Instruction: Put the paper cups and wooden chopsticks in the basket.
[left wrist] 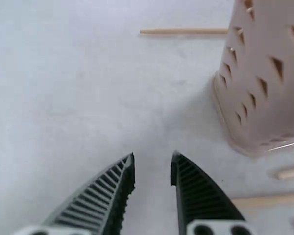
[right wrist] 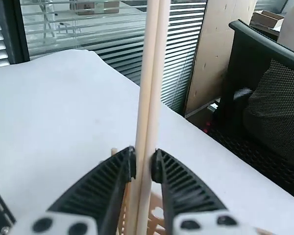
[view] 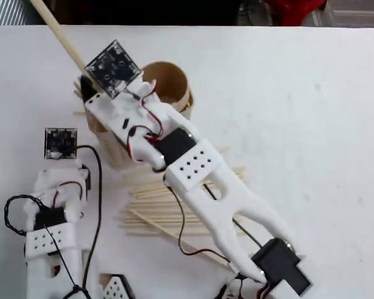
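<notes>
High view first: the right arm was stretched across the table toward its far left part, and its wrist was parked over the basket. A pair of wooden chopsticks was pinched in the right gripper, with the jaws clamped tight on them. In the right wrist view the sticks were seen running straight up out of the jaws. From above, the held sticks were seen poking out at a slant past the table's far edge. A brown paper cup was spotted right next to that wrist, mouth up. Whether it was sat inside the basket or just beside it couldn't be told, tbh. A loose heap of chopsticks was spread flat on the table near the basket, partly covered by the right arm. The left gripper was held low over the table with its jaws apart. In the left wrist view the basket's slotted wall was seen close by, off to one side of the jaws, and a single loose chopstick was seen lying flat on the table farther out
</notes>
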### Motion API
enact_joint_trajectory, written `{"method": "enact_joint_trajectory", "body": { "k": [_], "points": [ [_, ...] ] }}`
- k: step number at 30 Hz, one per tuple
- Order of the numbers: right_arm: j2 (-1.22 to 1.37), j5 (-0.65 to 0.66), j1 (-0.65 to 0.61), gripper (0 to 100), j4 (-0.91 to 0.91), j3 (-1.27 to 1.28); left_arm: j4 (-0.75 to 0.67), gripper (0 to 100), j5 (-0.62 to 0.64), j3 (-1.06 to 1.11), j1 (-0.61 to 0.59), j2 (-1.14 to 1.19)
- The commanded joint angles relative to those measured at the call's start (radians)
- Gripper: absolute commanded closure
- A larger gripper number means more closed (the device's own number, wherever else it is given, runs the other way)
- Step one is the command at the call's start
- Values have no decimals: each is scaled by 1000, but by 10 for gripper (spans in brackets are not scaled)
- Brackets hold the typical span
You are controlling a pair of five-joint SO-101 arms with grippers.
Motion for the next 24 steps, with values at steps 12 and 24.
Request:
{"method": "enact_joint_trajectory", "body": {
  "k": [12, 24],
  "points": [
    [-203, -6, 42, 819, 186, -3, -25, 859, -12, -2, 5, 7],
    [-490, 124, 153, 981, 1041, -3, -25, 859, -12, -2, 5, 7]
  ]
}}
